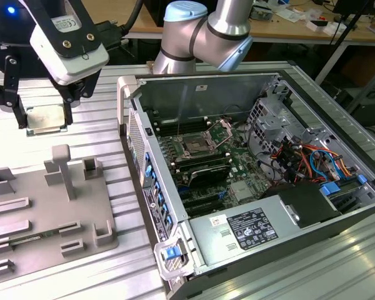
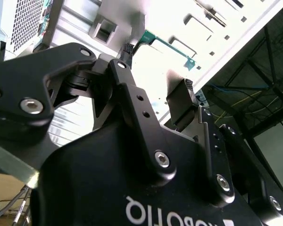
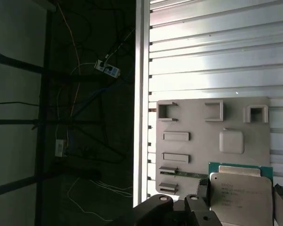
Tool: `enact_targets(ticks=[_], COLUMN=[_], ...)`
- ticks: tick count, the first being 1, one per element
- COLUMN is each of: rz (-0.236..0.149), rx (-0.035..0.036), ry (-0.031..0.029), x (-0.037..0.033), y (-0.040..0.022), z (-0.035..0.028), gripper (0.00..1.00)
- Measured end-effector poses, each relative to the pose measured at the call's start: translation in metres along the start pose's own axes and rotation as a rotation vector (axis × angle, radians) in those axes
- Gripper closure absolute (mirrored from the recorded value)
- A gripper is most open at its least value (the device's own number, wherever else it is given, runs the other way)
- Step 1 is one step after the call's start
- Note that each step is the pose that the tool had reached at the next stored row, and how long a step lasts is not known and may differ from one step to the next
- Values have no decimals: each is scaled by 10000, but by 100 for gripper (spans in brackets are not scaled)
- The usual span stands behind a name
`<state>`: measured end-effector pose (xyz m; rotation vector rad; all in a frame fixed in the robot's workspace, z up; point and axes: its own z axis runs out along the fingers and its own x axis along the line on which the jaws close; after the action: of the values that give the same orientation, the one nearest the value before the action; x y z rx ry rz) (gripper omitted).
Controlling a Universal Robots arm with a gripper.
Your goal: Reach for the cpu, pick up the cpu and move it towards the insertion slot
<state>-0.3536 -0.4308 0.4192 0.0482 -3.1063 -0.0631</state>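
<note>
The fingers (image 2: 180, 101) are drawn in narrow onto the cpu (image 1: 45, 120), one black pad against each of two opposite edges, so we read the gripper (image 1: 44, 119) as clamped on the chip. In the first wrist view we see the cpu (image 3: 240, 195) from above: a pale silvery top plate with a thin green rim showing along its far edge, and a dark finger close against either side. In the second wrist view we catch only the green edge of the chip, running between the two fingertips against the bright table. In the exterior view the chip sits at the exterior view's left, over the ribbed aluminium table (image 1: 103, 106), outside the open computer case (image 1: 200, 84) and just beyond the grey fixture plate (image 1: 47, 209) with its raised blocks. The chip is well clear of the table; a dark shadow lies along its near edge. The insertion slot (image 1: 194, 147), a shiny metal frame with a dark centre, sits on the motherboard inside the case, well apart from the chip toward the exterior view's right. The arm (image 1: 203, 31) reaches in from behind the case.
</note>
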Motion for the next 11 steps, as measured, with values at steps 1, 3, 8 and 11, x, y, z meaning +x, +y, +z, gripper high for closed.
enact_targets(ticks=[1, 3, 8, 11], rz=[0, 0, -1, -1], rx=[0, 0, 0, 0], ry=[0, 0, 0, 1], x=[-12, -34, -92, -149], y=[0, -1, -3, -5], z=[0, -1, -3, -5], gripper=[45, 45, 45, 45])
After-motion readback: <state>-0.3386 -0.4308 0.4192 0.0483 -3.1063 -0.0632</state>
